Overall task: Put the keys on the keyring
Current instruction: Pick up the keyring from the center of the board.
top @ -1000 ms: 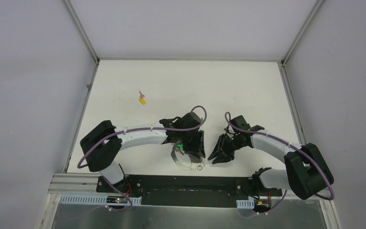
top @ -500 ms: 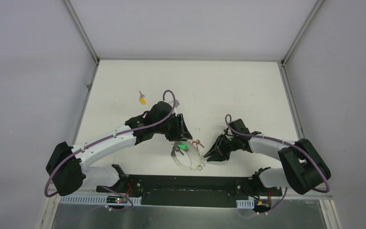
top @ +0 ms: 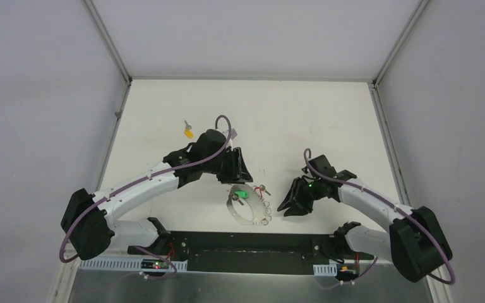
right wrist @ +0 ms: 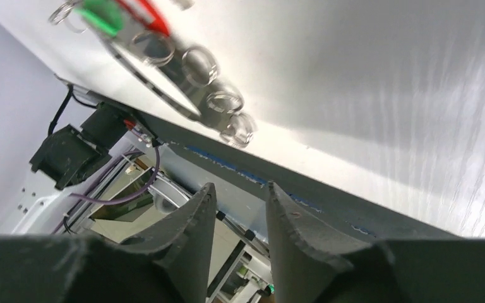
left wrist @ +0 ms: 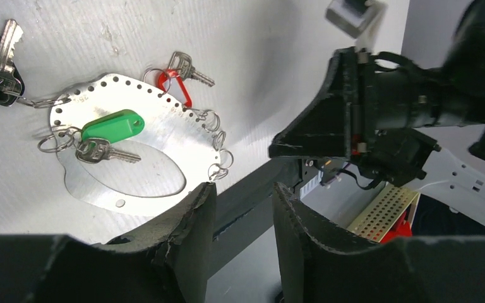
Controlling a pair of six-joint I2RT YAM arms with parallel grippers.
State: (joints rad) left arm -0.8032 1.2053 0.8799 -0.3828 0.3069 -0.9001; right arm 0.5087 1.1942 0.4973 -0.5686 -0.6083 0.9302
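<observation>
Presently, left hand (left wrist: 243, 192) and right hand (right wrist: 240, 189) both hang slightly parted and empty near the keyring (left wrist: 164, 120), the green-tagged key (left wrist: 112, 125) lying on it on the tabletop (left wrist: 259, 50).

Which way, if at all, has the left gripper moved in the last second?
Yes. It was over the keyring; now the left gripper sits beyond it, up and left in the top view, nearer the yellow-tagged key.

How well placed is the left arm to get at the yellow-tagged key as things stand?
Probably yes: the yellow-tagged key lies alone on the table, not far from the left tool, which is open and empty, and nothing lies between them.
</observation>
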